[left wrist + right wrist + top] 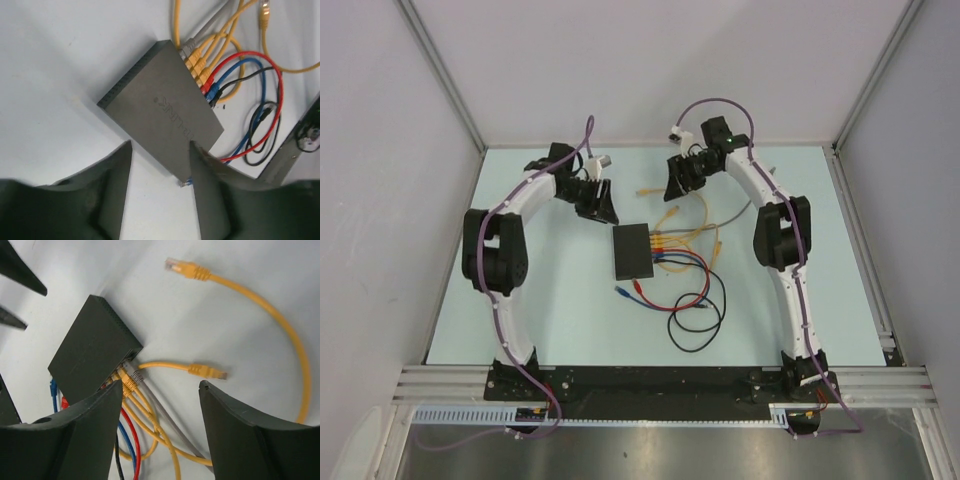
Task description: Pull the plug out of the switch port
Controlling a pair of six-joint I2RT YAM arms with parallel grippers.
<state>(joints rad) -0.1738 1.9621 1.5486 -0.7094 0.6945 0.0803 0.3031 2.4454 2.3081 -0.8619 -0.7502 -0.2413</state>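
Matte-black switch (pixel 632 252): lies flat on the table (pixel 550 300) at mid-field, between the two arms, with its port edge turned toward the right arm's side.
Seated plugs: in the left wrist view, read along the port row a grey plug (pixel 186 48), a run of yellow plugs (pixel 197 65), a red plug (pixel 206 89), a blue plug (pixel 214 93) and a black plug (pixel 212 102). All sit in their ports.
Free plugs: one loose yellow plug (pixel 182 267) lies well apart from the switch. A second loose yellow plug (pixel 207 371) lies near the port edge. Neither is in a port.
Left gripper (pixel 160 195): jaws apart and empty, hanging above the switch's corner away from the ports.
Right gripper (pixel 160 425): jaws apart and empty, above the cables leaving the ports.
Progress: treat the pull as not yet made, since no plug sits between any jaws. You must still close on a seated plug and draw it straight out. Which plug is meant cannot be told.
Top external view: gives you both arms and the cable loops (pixel 695 310) trailing toward the near edge. The ports are too small to count.
Left wrist view: gives you the colour order of the port row.
Right wrist view: gives you the loose yellow plugs. Its own finger hides part of the row.
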